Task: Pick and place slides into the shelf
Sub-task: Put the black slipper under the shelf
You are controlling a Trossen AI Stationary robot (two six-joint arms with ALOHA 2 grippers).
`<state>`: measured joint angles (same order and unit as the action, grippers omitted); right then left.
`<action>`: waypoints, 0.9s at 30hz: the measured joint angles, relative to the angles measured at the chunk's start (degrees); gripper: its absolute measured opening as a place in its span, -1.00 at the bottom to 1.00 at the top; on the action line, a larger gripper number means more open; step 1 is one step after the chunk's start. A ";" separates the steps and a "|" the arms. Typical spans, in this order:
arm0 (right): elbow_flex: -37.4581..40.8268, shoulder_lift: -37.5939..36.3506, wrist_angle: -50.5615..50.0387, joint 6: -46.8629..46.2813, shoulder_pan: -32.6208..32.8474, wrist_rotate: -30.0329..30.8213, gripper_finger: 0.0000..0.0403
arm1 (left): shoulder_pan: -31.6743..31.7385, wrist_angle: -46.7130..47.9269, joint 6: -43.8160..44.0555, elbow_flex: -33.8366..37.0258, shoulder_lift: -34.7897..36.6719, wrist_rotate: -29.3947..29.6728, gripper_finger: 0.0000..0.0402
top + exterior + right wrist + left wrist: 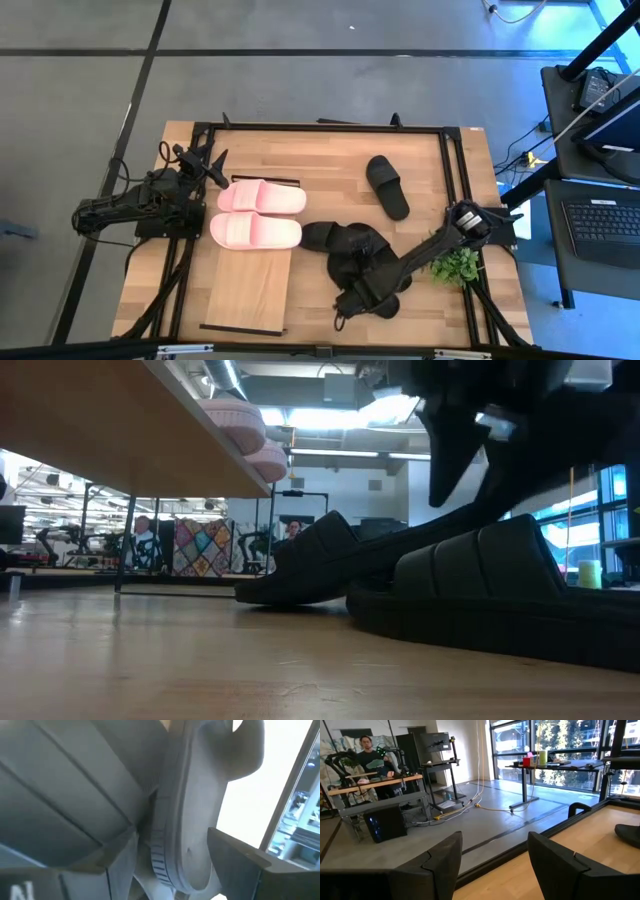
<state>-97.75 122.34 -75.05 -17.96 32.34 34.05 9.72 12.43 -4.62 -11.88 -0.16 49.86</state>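
Though hidden overhead, right gripper (172, 865) open around a black slide's (195, 820) edge; left gripper (492, 865) agape.

Green plant (456, 265) beside table (470, 170) edge.

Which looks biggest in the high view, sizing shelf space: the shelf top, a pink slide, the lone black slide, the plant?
1. Shelf, largest by far.
2. Pink slide nearer the plank's bare end.
3. Lone black slide, a bit shorter, though it lies lower on the table, so unsure.
4. Plant, smallest.
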 joint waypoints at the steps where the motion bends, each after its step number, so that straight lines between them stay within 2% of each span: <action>1: 0.67 0.00 -0.06 0.00 -0.22 0.01 0.18 | 0.00 0.03 0.00 0.00 0.00 -0.01 0.08; 7: 4.68 -0.11 0.05 -1.57 -1.27 0.47 0.18 | -0.01 0.07 0.00 0.00 0.00 -0.01 0.08; 11: 5.79 -0.02 -0.12 -2.79 -1.44 0.81 0.11 | 0.00 0.07 0.00 0.00 0.00 0.01 0.08; 20: 5.94 -0.02 -0.14 -2.82 -1.44 0.94 -0.29 | -0.01 0.07 0.00 0.00 0.00 -0.01 0.08; 27: 5.92 -0.09 -0.25 -4.07 -1.49 1.48 -0.67 | -0.01 0.07 0.02 0.00 0.00 -0.01 0.08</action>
<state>-91.83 122.26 -75.31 -22.02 30.85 35.53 9.71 12.49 -4.60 -11.88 -0.16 49.84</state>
